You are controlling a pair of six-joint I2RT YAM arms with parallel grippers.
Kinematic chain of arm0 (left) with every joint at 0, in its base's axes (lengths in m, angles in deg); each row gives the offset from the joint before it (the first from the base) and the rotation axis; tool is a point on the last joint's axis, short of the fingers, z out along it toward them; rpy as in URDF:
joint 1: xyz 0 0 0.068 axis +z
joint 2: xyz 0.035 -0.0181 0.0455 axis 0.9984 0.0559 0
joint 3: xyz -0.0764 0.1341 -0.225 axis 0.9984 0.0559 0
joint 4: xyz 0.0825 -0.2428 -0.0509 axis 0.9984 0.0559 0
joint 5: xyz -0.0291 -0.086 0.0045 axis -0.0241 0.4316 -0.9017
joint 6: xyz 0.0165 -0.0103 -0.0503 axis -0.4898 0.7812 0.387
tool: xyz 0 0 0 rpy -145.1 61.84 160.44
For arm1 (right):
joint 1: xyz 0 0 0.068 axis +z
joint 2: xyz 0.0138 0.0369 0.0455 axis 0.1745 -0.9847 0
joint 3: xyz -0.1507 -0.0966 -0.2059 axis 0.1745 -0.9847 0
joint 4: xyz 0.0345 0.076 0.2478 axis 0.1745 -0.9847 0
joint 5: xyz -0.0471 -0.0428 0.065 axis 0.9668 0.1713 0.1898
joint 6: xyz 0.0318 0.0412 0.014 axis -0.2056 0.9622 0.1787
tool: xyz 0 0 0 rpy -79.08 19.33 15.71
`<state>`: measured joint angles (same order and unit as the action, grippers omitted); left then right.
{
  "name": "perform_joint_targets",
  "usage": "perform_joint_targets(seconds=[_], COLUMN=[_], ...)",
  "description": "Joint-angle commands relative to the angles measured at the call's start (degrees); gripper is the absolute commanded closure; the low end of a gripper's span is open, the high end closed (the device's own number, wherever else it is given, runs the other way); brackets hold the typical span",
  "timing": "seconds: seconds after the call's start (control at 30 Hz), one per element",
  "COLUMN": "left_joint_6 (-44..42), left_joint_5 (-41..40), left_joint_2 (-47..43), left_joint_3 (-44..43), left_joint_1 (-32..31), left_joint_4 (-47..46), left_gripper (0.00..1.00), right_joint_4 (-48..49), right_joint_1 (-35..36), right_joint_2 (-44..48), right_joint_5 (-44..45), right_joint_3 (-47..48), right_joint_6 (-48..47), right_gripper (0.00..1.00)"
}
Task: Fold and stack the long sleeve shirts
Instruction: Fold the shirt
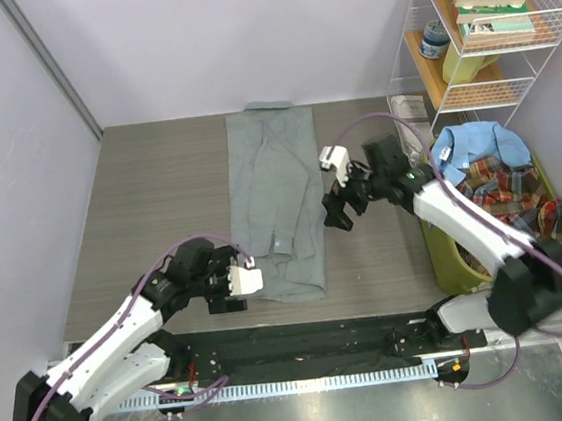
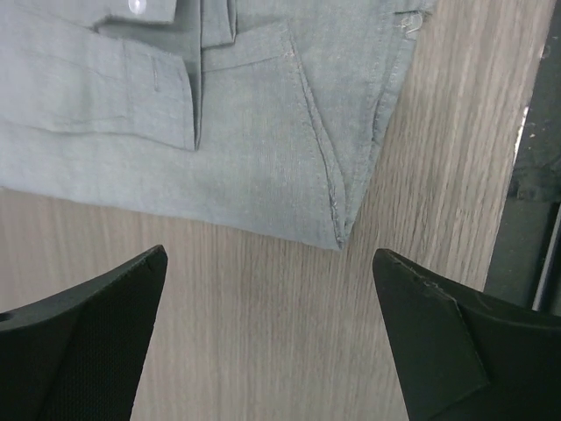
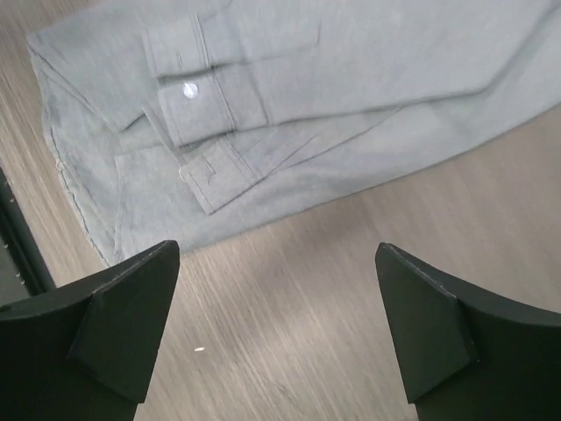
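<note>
Grey shirt (image 1: 276, 206) | between left end effector (image 1: 237, 285), right end effector (image 1: 339, 204) | untouched

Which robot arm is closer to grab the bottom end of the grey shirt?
Probably the left. The left claw hovers open by the grey shirt's near hem corner; the right claw hangs open beside the shirt's middle edge.

White-and-black arms (image 1: 105, 355), purple cables (image 1: 372, 116)
</note>
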<state>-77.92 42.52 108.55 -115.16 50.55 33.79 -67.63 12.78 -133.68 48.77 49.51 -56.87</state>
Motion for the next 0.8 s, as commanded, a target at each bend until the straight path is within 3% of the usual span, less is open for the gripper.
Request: perform_joint_targets(seconds=[0.0, 0.07, 0.1, 0.17, 0.2, 0.37, 0.7, 0.77], left_joint_6=[-7.4, -11.61, -12.15, -11.1, -11.19, -13.65, -19.98, -19.54], left_joint_5=[7.2, 9.58, 10.2, 9.68, 9.76, 8.28, 3.7, 3.79], left_joint_2=[-7.12, -7.22, -6.78, -4.33, -3.53, 0.69, 8.15, 9.91], left_joint_3=[3.71, 4.06, 4.15, 4.59, 4.68, 7.3, 13.03, 12.15], left_joint_1=[-0.14, -0.22, -0.49, -0.49, -0.58, -1.36, -2.95, -2.95], left_joint_4=[-2.1, 1.05, 2.37, 1.43, 0.81, -5.06, -16.59, -17.21], left_gripper=[0.0, 0.0, 0.0, 0.0, 0.0, 0.04, 0.26, 0.37], right_joint_4=[15.0, 11.52, 9.92, 5.71, 6.38, 16.03, 26.86, 28.0], right_joint_1=[0.46, 1.16, 3.51, 13.92, 16.43, 26.8, 32.54, 32.54], right_joint_2=[12.1, 15.19, 15.46, 15.55, 15.72, 16.17, 9.32, 8.43], right_joint_5=[-2.97, -9.74, -8.82, -1.55, 3.01, 9.55, 14.66, 15.35], right_joint_3=[-12.72, -14.85, -16.07, -17.57, -21.24, -29.35, -35.16, -35.42], right_joint_6=[-3.79, -10.0, -11.34, -17.73, -18.38, -20.85, -25.42, -26.21], right_gripper=[0.0, 0.0, 0.0, 0.0, 0.01, 0.05, 0.23, 0.36])
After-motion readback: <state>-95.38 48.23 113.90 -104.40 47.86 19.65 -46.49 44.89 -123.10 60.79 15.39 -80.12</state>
